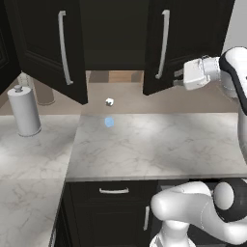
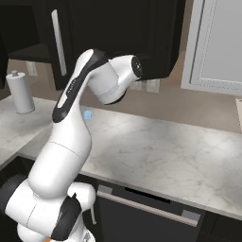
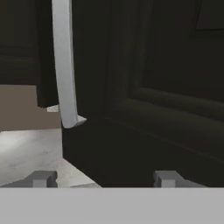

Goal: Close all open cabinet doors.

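Black matte cabinet doors hang open above the marble surface (image 1: pixel 159 144). The right door (image 1: pixel 161 46) stands swung out just in front of the gripper (image 3: pixel 103 178), its lower panel close against the hand camera and its silver bar handle (image 3: pixel 64 65) ending up and to the left of the fingertips (image 3: pixel 41 178). The gripper's two fingers are spread wide with nothing between them; from the hand camera they sit right at the door's bottom rail, though I cannot tell whether they touch it. In the left base view the hand (image 1: pixel 195 73) sits at the door's outer face, beside its lower edge. The left door (image 1: pixel 48 48) is also swung open, well beyond the right one from the gripper, with its own long handle (image 1: pixel 64 48). Between them the cabinet interior (image 1: pixel 113 34) is dark, and its contents cannot be made out. A paper towel roll (image 1: pixel 23 111) stands upright on the surface far to the gripper's left. A small blue object (image 1: pixel 109 102) lies on the surface below the open cabinet.
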{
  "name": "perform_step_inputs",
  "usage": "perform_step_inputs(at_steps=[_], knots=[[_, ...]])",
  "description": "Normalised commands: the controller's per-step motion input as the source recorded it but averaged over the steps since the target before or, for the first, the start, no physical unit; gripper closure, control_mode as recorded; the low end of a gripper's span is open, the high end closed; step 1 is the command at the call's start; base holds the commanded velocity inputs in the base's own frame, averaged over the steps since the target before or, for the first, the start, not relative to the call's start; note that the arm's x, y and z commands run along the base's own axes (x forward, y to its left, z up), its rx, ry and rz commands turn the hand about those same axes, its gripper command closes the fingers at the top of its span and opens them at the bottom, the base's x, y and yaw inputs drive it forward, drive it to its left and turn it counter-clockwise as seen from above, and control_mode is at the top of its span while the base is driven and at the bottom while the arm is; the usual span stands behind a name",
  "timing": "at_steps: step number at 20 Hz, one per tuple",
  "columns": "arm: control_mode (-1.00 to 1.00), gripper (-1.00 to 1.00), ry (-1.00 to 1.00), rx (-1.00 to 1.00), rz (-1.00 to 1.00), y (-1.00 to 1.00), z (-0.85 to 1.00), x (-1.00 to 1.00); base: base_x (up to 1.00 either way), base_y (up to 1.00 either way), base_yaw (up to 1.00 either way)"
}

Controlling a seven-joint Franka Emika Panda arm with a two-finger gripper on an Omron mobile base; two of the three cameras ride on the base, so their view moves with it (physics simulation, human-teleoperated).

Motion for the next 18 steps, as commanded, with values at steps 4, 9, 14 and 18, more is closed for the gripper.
perform_step_inputs(at_steps=[4, 9, 14, 18], knots=[[-1.00, -1.00, 0.00, -0.14, -0.04, 0.09, 0.00, 0.51, 0.00, 0.00, 0.00], [-1.00, -1.00, 0.00, -0.16, -0.10, 0.03, 0.00, 0.45, 0.00, 0.00, 0.00], [-1.00, -1.00, -0.02, -0.17, -0.13, 0.01, 0.00, 0.38, 0.00, 0.00, 0.00], [-1.00, -1.00, -0.06, -0.16, -0.12, 0.00, -0.02, 0.41, 0.00, 0.00, 0.00]])
